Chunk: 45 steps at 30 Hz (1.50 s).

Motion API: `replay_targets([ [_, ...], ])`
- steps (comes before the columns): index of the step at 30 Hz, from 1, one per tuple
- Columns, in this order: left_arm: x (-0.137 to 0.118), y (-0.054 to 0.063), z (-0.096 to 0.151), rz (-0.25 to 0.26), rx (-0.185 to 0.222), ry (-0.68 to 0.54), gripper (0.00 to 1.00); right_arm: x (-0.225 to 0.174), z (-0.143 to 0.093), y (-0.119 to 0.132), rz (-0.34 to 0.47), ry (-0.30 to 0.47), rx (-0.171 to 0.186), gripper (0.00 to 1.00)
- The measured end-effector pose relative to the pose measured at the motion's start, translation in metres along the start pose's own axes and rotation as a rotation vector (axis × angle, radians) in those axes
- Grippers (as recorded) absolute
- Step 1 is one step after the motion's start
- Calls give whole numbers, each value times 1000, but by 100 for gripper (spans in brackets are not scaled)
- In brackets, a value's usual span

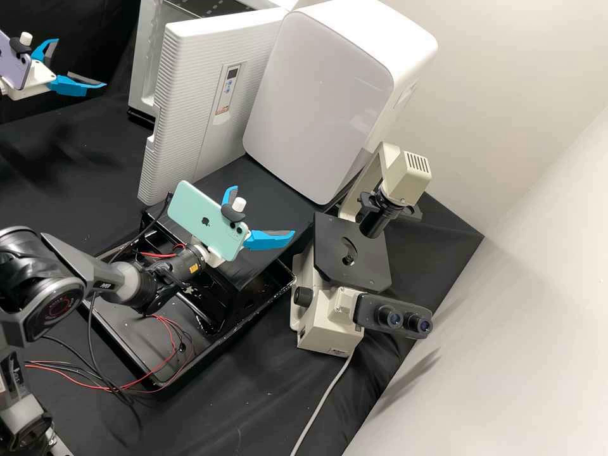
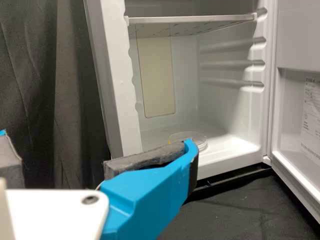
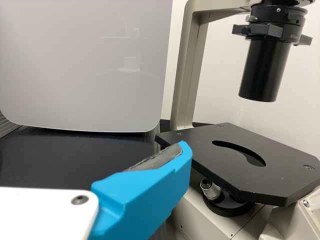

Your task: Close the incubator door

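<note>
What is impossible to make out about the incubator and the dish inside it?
- Petri dish contents: left wrist view, partly behind the left gripper.
- Incubator top: left wrist view, cut off by the upper edge.
- Chamber's lower part: high view, behind the open door.
- Inner label text: left wrist view, too small.

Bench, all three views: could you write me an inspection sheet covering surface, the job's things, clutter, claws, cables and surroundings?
Surface: black cloth, creased.
Job's things: incubator with its door standing open; clear dish inside.
Clutter: black tray holding wires.
Claws: left claw open, by the incubator's opening; right claw open, near the microscope.
Cables: red wires in and beside the tray; pale cord from the microscope.
Surroundings: large white unit beside the door; pale wall.
</note>
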State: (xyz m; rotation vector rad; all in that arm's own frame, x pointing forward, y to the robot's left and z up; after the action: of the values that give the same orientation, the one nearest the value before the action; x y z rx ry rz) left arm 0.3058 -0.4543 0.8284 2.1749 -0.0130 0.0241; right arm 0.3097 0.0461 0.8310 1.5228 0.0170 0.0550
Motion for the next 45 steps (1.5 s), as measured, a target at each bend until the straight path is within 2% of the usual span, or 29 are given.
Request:
replay_targets([
  [16,0,0,0,0,0,0,100,1,-3,0,1,9,0,100],
  [17,0,0,0,0,0,0,100,2,-3,0,4,14,0,0],
  [31,0,0,0,0,0,0,100,37,-39,13,84,159,4,0],
  [41,0,0,0,0,0,0,100,83,-69,15,127,244,-77,0],
  [45,0,0,0,0,0,0,100,97,-78,10,102,250,-83,0],
])
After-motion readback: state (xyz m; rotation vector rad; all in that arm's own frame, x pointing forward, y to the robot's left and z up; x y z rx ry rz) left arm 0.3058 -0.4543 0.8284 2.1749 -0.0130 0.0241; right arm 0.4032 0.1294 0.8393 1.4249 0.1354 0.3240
